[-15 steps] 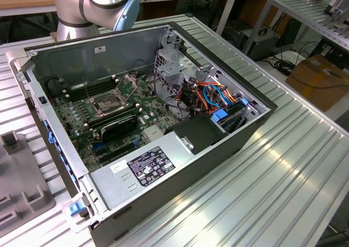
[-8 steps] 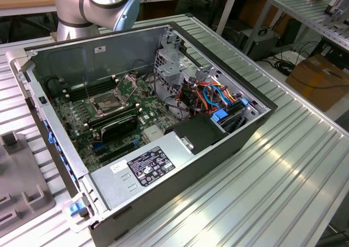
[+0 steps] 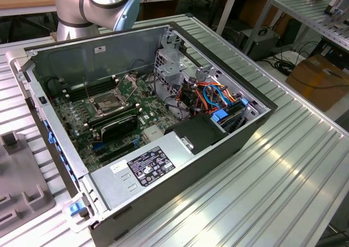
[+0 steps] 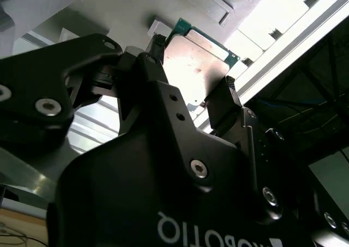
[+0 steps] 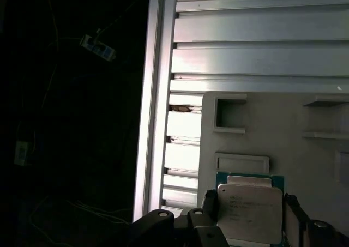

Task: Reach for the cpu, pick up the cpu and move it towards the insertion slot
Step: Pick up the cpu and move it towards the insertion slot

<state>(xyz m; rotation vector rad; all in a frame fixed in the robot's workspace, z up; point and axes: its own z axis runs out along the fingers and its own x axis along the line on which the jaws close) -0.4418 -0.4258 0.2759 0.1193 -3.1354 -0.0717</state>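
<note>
The cpu (image 5: pixel 250 211), a thin square chip with a dull silver face and a green edge, sits between my gripper's (image 5: pixel 250 225) two black fingers (image 5: pixel 206 203) in both wrist views. In the second wrist view the fingers (image 4: pixel 221 102) press on opposite edges of the cpu (image 4: pixel 199 61), so the gripper (image 4: pixel 191 75) is shut on it. Behind the chip lies a grey fixture tray (image 5: pixel 272 127) with shallow pockets. The insertion slot (image 3: pixel 110 103), a silver-framed socket with its lever raised, lies on the motherboard inside the open computer case in the exterior view.
The open case (image 3: pixel 218 143) stands on a ribbed aluminium table (image 3: pixel 283 176), with drive cages, cables and a power supply (image 3: pixel 147 168) around the socket. A grey fixture (image 3: pixel 16 187) lies at the exterior view's left. The arm's elbow (image 3: pixel 103 1) rises behind the case. The table edge (image 5: pixel 155 94) borders dark floor.
</note>
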